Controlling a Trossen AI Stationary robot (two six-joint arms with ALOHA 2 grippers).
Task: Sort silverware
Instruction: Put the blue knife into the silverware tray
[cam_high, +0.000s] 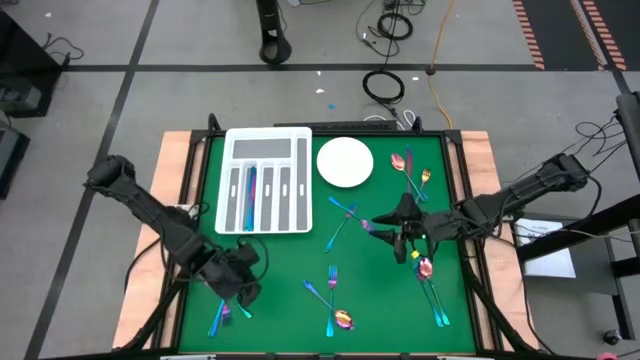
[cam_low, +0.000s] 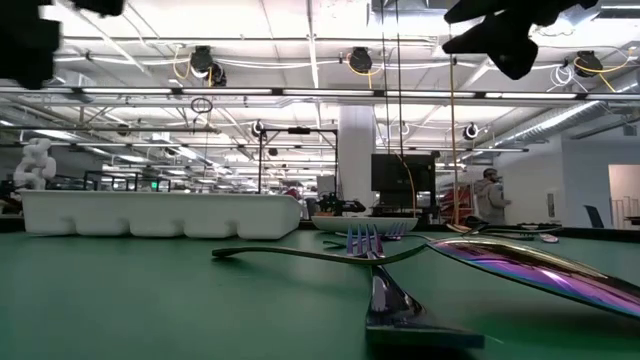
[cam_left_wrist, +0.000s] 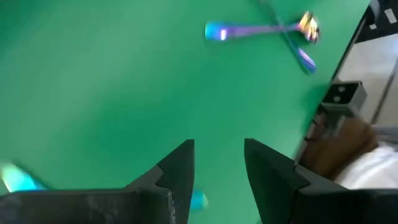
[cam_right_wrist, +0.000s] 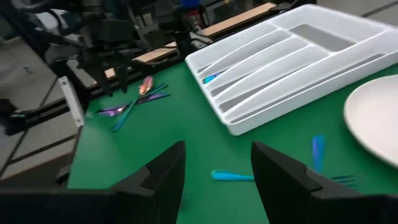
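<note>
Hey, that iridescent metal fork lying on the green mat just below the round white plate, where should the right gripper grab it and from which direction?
Probably mid-handle, from straight above. The iridescent metal fork lies flat and thin on the green mat, diagonal, clear of the round white plate. The open right gripper is beside it; its fingers should straddle the narrow handle crosswise.

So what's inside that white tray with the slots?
The white tray holds a few blue-purple pieces of silverware side by side in a slot; the other slots look empty. From table height, its wall hides the inside.
</note>
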